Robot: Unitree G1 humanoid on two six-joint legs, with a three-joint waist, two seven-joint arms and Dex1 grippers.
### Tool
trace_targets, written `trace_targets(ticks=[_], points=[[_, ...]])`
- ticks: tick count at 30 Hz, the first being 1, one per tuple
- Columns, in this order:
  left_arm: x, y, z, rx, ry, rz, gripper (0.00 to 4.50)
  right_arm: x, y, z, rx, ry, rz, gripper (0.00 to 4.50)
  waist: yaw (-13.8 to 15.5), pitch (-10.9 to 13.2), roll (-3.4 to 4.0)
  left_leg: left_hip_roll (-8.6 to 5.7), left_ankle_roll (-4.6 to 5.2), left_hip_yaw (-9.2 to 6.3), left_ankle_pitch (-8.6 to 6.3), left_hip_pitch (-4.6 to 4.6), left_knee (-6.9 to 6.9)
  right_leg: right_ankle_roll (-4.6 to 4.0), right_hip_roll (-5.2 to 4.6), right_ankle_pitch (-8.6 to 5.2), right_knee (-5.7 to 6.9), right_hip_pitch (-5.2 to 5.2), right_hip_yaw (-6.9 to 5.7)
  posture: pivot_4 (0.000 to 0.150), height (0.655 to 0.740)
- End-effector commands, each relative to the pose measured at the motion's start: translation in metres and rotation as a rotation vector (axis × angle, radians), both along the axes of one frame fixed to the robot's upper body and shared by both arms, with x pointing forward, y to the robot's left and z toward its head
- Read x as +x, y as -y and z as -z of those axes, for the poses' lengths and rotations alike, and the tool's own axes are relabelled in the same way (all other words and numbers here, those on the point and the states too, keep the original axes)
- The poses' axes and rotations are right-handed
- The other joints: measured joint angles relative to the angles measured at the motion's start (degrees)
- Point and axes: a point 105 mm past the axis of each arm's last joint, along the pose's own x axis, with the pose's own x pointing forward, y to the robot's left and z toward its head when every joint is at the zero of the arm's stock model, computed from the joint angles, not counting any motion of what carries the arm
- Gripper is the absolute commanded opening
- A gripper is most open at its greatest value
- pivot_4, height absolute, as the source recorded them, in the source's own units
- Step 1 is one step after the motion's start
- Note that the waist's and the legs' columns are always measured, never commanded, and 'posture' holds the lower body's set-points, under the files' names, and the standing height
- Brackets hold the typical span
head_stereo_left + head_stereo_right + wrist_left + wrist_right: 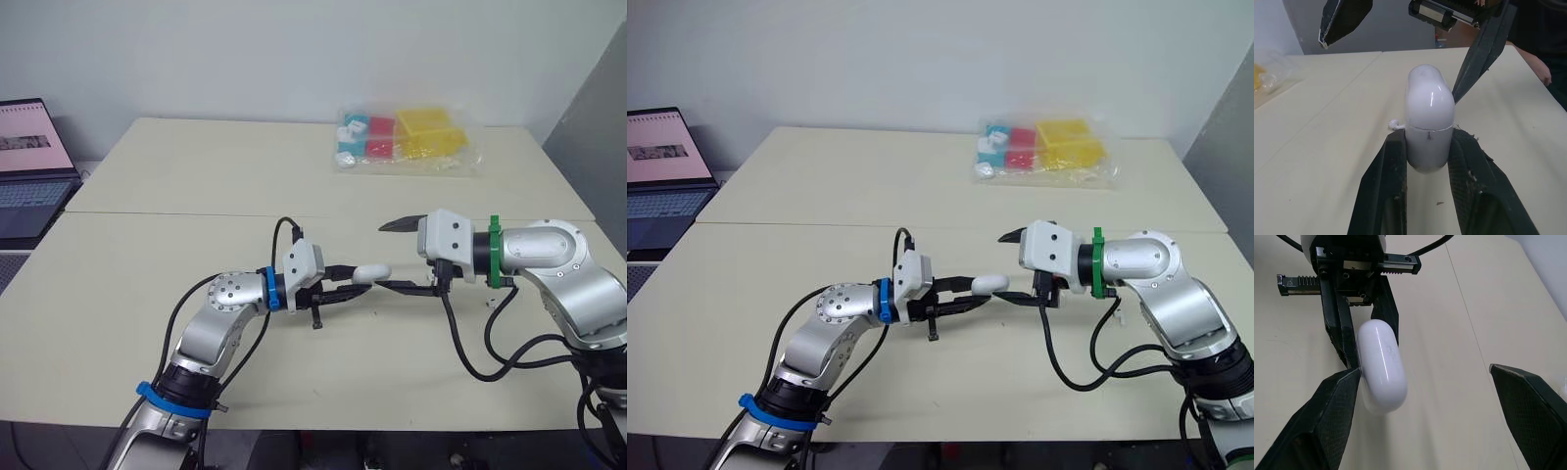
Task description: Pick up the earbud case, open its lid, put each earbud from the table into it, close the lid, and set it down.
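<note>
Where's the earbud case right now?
Head views, centre: the earbud case is clamped in the left tool, lid closed, between fingers of the open right tool.

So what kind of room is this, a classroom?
More likely a robot lab or office: plain beige tables, an open black laptop at the edge, a clear plastic bag of coloured blocks, and a robot's left claw holding a smooth white earbud case.

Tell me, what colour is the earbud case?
The earbud case is glossy white, seen best in the left wrist view.
</note>
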Motion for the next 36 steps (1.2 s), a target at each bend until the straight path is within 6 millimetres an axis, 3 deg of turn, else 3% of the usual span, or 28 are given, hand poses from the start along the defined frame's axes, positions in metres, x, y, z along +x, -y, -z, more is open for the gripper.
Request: trace_targets(ticks=[1, 11, 16, 21, 29, 36], points=[[-0.010, 0.007, -0.001, 0.008, 0.028, 0.074, 0.78, 0.000, 0.003, -0.022, 0.010, 0.079, 0.012, 4.38, 0.0, 0.0, 0.00, 0.00, 0.00, 0.00, 0.00, 0.00, 0.00, 0.00, 0.00, 0.00, -0.01, 0.00, 0.00, 0.150, 0.7400], [-0.011, 0.006, 0.002, 0.011, 0.029, 0.069, 0.78, -0.005, 0.006, -0.026, 0.025, 0.046, -0.001, 4.38, 0.0, 0.0, 0.01, 0.01, 0.00, -0.02, 0.00, -0.02, -0.01, 0.00, 0.00, 0.00, -0.02, -0.01, -0.03, 0.150, 0.7400], [-0.003, 0.004, 0.000, -0.018, 0.015, 0.014, 0.78, -0.021, 0.012, -0.029, 0.027, -0.041, -0.043, 4.38, 0.0, 0.0, 0.02, 0.00, 0.00, -0.03, 0.00, -0.04, -0.01, 0.00, -0.01, 0.00, -0.05, -0.01, -0.04, 0.150, 0.7400], [0.011, -0.003, -0.004, -0.074, 0.022, -0.108, 0.78, -0.013, 0.048, -0.050, 0.146, -0.051, 0.158, 4.38, 0.1, 0.0, 0.00, -0.01, 0.00, -0.03, -0.01, -0.06, -0.01, 0.00, -0.05, 0.00, -0.07, -0.01, -0.06, 0.150, 0.7400], [0.010, -0.005, -0.008, -0.112, 0.027, -0.148, 0.78, -0.015, 0.127, 0.003, 0.138, -0.109, 0.706, 4.38, 0.5, 0.0, 0.01, -0.01, 0.00, -0.02, -0.01, -0.11, -0.08, 0.00, -0.07, -0.02, -0.18, -0.01, -0.06, 0.150, 0.7400], [0.003, 0.002, -0.006, -0.106, 0.013, -0.108, 0.78, -0.007, 0.149, 0.058, 0.283, -0.255, 0.962, 4.38, 0.0, 0.0, 0.03, 0.00, 0.00, -0.06, -0.01, -0.02, -0.03, 0.04, -0.05, 0.01, -0.07, 0.01, -0.07, 0.150, 0.7400]])
